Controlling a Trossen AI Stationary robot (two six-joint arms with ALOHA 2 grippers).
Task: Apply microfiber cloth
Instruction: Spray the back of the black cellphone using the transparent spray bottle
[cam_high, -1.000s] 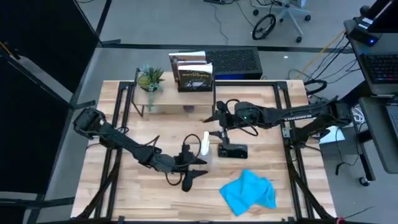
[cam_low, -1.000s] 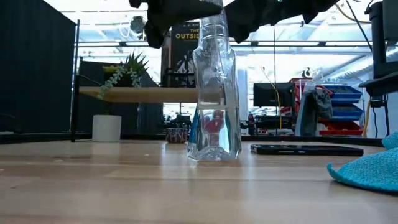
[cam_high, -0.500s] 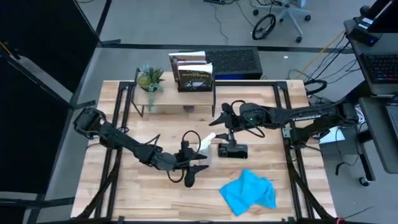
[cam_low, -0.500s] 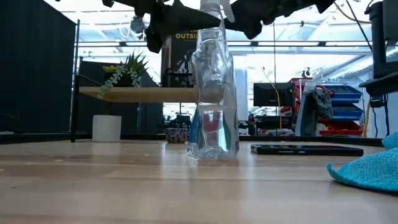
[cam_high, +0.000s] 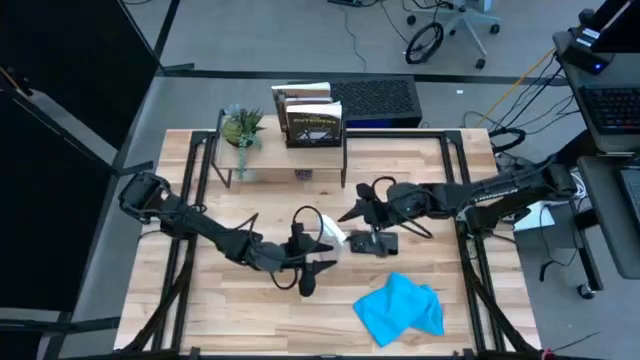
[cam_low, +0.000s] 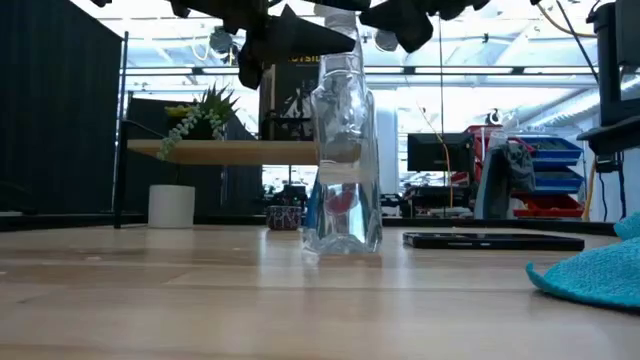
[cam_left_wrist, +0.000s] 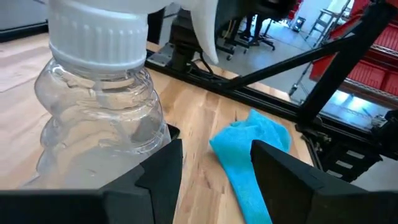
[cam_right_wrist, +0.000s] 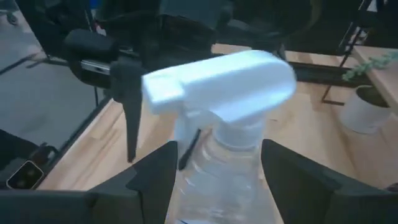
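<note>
While standing upright at table centre, clear spray bottle (cam_low: 342, 140) with white trigger head (cam_right_wrist: 219, 84) holds a little clear liquid low down. Flanked at nine o'clock by left gripper (cam_high: 312, 262), fingers (cam_left_wrist: 155, 177) spread wide, one beside the bottle's upper part, gripping nothing. Met at three o'clock by right gripper (cam_high: 352, 212), fingers (cam_right_wrist: 152, 177) parted wide either side of the bottle's neck. Lying flat just beyond, black phone (cam_high: 373, 241). Crumpled at five o'clock, microfiber cloth (cam_high: 400, 308), untouched, well apart from both grippers.
</note>
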